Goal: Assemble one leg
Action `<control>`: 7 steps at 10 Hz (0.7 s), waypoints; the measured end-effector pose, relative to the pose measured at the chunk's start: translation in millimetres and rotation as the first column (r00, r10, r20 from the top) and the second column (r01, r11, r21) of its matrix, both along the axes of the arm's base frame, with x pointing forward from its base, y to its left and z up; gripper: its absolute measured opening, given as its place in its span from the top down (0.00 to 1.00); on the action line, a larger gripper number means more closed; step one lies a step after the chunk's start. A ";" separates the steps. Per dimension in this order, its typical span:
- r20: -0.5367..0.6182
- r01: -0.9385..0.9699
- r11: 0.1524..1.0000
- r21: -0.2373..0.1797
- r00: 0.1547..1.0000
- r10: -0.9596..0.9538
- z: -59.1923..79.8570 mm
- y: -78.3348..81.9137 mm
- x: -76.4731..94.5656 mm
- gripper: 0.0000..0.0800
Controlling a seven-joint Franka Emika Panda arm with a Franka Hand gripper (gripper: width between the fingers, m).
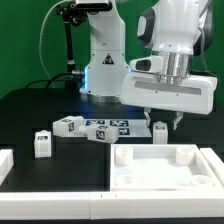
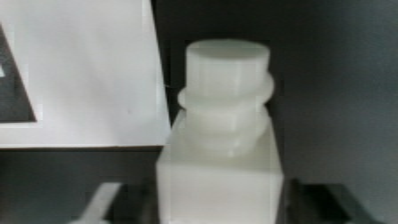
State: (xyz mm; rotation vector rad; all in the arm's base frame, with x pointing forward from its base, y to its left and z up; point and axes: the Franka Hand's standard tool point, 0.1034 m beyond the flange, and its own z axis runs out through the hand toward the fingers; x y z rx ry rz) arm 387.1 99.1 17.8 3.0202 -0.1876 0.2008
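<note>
The small rectangular plastic leg at the gripper is white. The flat table top under the gripper is black. The thin flat marker board beside the gripper is white with black-and-white square tags. The big square plastic tray panel near the gripper is white. The wall behind the gripper is green.
</note>
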 end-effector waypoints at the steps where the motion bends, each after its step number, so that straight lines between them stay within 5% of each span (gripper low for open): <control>1: 0.000 0.000 1.000 0.000 1.000 0.000 0.0 0.0 0.0 0.34; 2: 0.000 0.000 1.000 0.000 1.000 0.000 0.0 0.0 0.0 0.24; 4: -0.016 -0.006 1.000 0.000 1.000 0.006 0.6 -1.5 0.6 0.20; 7: -0.101 0.031 0.999 0.032 0.995 -0.028 22.0 -10.6 28.8 0.19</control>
